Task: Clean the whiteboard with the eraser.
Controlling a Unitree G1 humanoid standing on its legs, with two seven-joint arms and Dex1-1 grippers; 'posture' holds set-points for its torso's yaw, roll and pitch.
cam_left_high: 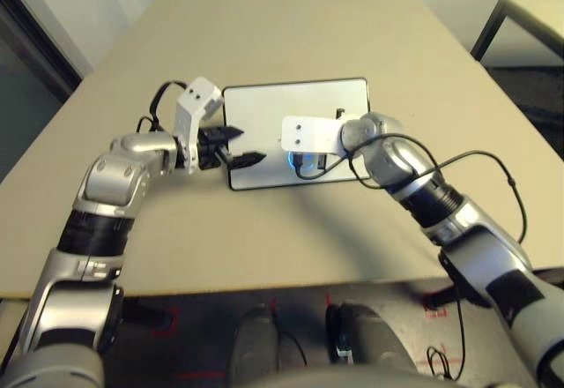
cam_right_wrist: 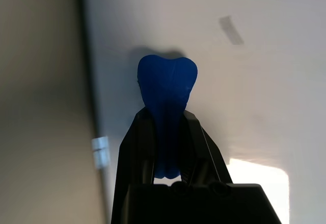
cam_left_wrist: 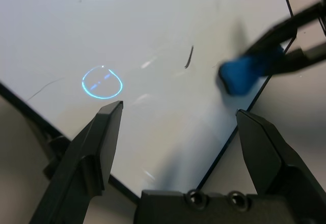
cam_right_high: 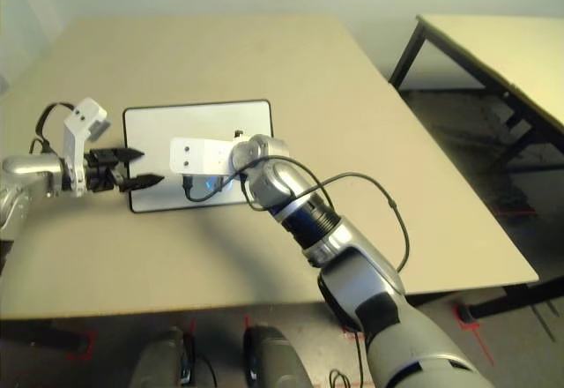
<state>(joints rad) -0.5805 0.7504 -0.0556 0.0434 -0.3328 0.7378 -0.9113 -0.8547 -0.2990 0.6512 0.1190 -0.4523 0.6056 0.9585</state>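
Whiteboard (cam_left_high: 295,110) lay flat on the table (cam_left_high: 291,35). Right pincer (cam_right_wrist: 168,132) clamped the blue eraser (cam_right_wrist: 167,89), its tip pressed to the board near the near edge. Left pincer (cam_left_wrist: 175,127) hovered wide over the board's left edge.

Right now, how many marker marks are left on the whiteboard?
2 that I can make out on the whiteboard: a short dark stroke beside the eraser in the right pincer, and a faint thin line near one edge. The arms may hide others.
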